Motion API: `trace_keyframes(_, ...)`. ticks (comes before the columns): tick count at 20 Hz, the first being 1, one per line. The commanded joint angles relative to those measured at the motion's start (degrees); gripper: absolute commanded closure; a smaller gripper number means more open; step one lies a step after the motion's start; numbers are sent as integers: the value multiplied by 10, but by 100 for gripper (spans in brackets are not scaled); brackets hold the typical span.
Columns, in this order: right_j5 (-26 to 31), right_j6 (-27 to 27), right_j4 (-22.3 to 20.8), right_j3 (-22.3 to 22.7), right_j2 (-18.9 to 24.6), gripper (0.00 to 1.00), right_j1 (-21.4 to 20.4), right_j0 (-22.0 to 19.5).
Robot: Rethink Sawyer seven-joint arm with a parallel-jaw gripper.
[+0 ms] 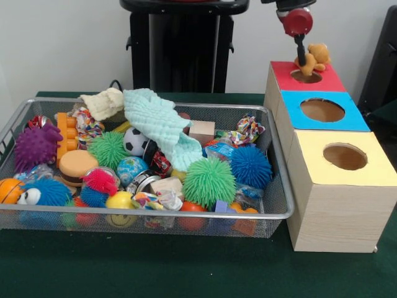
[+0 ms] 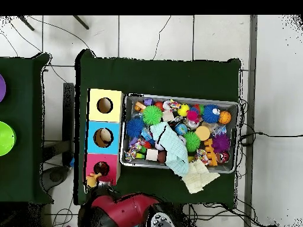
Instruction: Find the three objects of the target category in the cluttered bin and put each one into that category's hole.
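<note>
Here the end effector (image 1: 303, 60) grips one plush bear (image 1: 313, 59) above the red hole (image 1: 306, 76), one of three.

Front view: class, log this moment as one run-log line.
tool: over red hole | held: small orange plush | blue hole: empty | bin: cluttered

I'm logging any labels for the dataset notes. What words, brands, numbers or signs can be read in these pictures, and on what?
No readable text in either view.
The box with the red, blue and yellow holes bears no lettering.
The small globe ball shows a printed map, but any words on it are too small to read.
The crinkly wrappers in the wire bin have coloured print, too blurred to read.
The yellow ball carries only a smiley face, no words.
</note>
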Motion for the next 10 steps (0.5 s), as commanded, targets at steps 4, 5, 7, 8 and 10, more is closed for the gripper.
trace_keyframes(4, 211, 61, 21, -193, -86, 100, 35, 18)
trace_keyframes(5, 222, 62, 18, -199, -86, 100, 37, 18)
trace_keyframes(7, 228, 70, 15, -203, -75, 100, 41, 12)
trace_keyframes(8, 230, 75, 15, -205, -70, 100, 42, 10)
trace_keyframes(10, 240, 86, 15, -214, -69, 100, 44, 14)
